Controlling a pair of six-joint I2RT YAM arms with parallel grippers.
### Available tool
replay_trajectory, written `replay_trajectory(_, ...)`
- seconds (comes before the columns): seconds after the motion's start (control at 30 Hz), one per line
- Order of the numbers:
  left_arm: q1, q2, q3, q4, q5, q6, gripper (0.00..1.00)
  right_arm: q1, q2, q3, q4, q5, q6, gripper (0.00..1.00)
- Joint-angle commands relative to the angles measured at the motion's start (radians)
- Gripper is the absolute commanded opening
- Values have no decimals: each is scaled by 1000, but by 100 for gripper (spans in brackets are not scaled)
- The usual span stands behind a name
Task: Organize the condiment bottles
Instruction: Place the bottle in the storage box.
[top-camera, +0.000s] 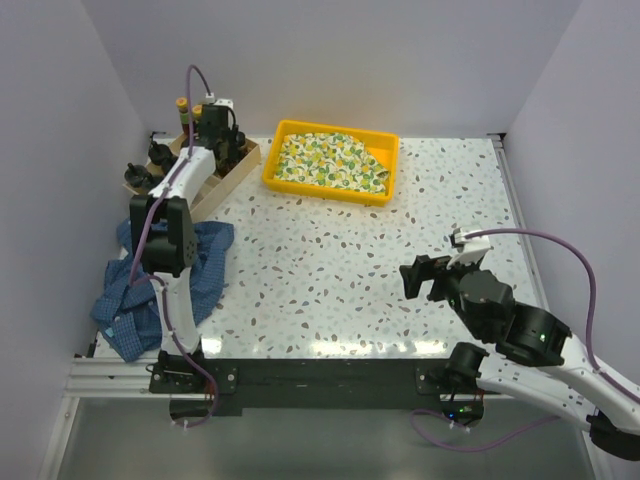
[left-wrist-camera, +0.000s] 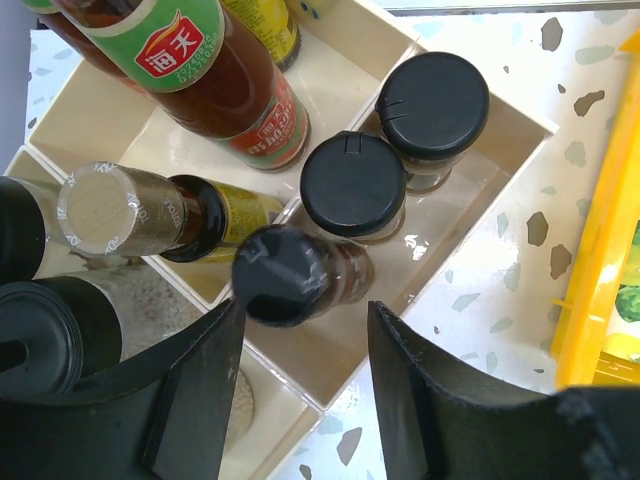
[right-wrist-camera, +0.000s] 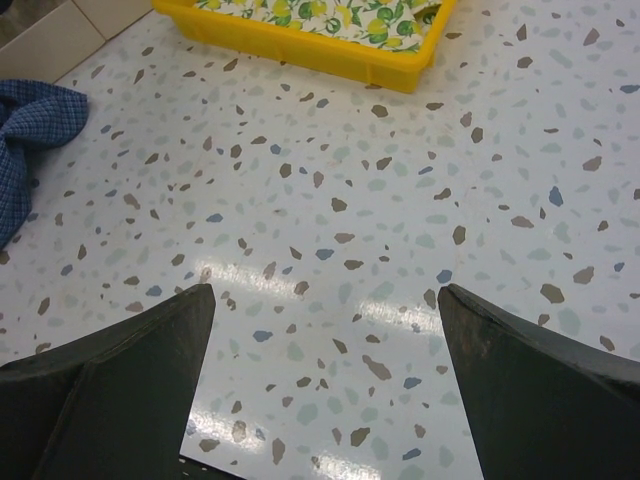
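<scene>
Condiment bottles stand in the pale wooden divided box (top-camera: 238, 168) at the far left. In the left wrist view three dark-capped spice jars share one compartment (left-wrist-camera: 340, 350): one (left-wrist-camera: 433, 105), one (left-wrist-camera: 353, 185), and the nearest (left-wrist-camera: 288, 274). A big brown sauce bottle with a red and green label (left-wrist-camera: 215, 80) and a foil-capped bottle (left-wrist-camera: 140, 210) are in the neighbouring compartment. My left gripper (left-wrist-camera: 305, 312) (top-camera: 215, 122) is open just above the nearest jar, holding nothing. My right gripper (right-wrist-camera: 320, 300) (top-camera: 422, 278) is open and empty over bare table.
A yellow tray (top-camera: 270, 165) (right-wrist-camera: 300, 48) with patterned cloth sits at the back centre; its edge shows in the left wrist view (left-wrist-camera: 590, 250). A blue checked cloth (top-camera: 205, 260) (right-wrist-camera: 25, 130) lies crumpled at the near left. Black knobbed caps (left-wrist-camera: 40, 330) fill the box's left side.
</scene>
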Motion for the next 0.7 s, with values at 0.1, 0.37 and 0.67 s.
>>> replay_trajectory(0.1, 20, -24, 6, 9, 32, 1, 59, 0, -37, 34, -25, 9, 27, 99)
replay_trajectory(0.37, 18, -174, 40, -17, 90, -52, 76, 0, -9, 43, -32, -20, 50, 99)
replay_trajectory(0.67, -76, -558, -358, 286, 627, -210, 100, 0, 150, 121, 69, -41, -20, 99)
